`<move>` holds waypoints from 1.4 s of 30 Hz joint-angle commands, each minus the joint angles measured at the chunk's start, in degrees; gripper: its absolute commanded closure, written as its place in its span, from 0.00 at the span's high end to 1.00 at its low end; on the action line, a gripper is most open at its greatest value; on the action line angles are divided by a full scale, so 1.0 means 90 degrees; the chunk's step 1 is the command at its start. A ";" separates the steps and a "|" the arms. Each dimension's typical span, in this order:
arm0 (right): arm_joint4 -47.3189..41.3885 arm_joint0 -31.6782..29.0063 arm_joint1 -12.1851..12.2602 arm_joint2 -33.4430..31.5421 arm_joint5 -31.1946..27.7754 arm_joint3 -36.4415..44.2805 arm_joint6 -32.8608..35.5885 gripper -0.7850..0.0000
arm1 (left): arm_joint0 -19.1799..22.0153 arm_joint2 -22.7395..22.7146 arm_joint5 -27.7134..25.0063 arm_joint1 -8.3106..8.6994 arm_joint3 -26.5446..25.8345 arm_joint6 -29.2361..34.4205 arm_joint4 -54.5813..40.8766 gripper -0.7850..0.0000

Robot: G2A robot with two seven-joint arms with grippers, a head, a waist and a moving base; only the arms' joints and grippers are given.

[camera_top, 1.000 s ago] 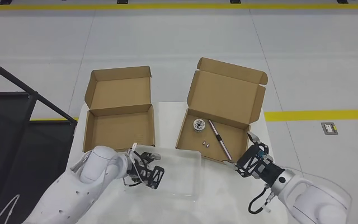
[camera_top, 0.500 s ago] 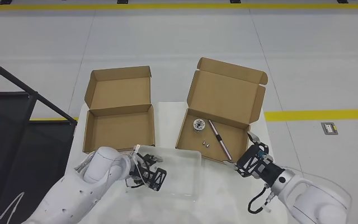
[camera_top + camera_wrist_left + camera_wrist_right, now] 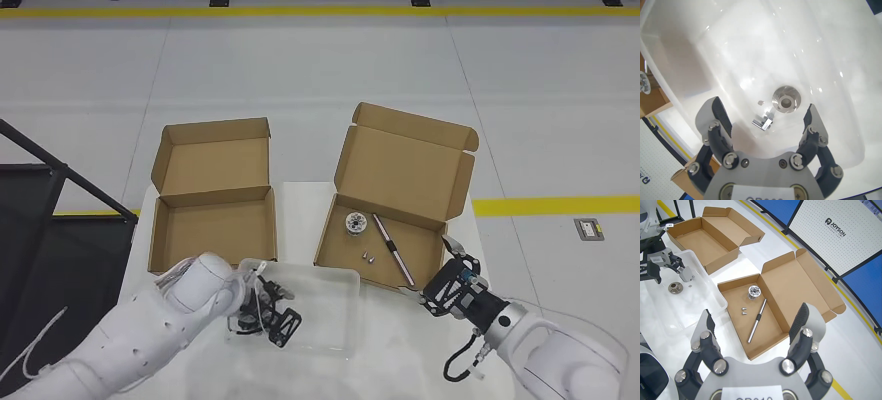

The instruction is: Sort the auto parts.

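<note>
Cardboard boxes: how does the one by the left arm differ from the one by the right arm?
The left-side box is empty; the right-side box holds a flanged wheel, a rod and two screws. The left-side box sits square to the table edge; the right-side box is turned at an angle. Both are brown cardboard with lids open.

The left gripper [image 3: 764, 103] hangs over the white plastic tray [image 3: 696, 47], jaws spread wide. Between its ribbed black pads [image 3: 723, 115] lies a small shiny angular fitting [image 3: 763, 123]. Level with the fingertips, nearer one finger, a round flanged metal hub [image 3: 786, 102] sits just beside the fitting, with a tiny fleck [image 3: 760, 102] close by.
</note>
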State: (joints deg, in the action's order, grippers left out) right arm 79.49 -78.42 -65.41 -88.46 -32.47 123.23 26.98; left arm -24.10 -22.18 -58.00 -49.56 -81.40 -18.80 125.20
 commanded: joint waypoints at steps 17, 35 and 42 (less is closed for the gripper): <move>0.0000 0.0000 0.0000 0.0000 0.0000 0.0000 0.0000 1.00 | 0.0835 0.1382 0.0000 -0.0296 0.0618 0.0577 -0.1197 0.53; 0.0000 0.0000 0.0000 0.0000 0.0000 0.0000 0.0000 1.00 | 0.0777 0.1382 0.0000 -0.0398 0.1097 0.0097 -0.0739 0.43; 0.0000 0.0000 0.0000 0.0000 0.0000 0.0000 0.0000 1.00 | 0.0749 0.1382 0.0000 -0.0459 0.1180 0.0053 -0.0685 0.44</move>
State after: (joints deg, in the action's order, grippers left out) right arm 79.49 -78.42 -65.41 -88.46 -32.47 123.23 26.98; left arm -17.38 -9.74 -58.00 -53.64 -70.86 -18.30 119.05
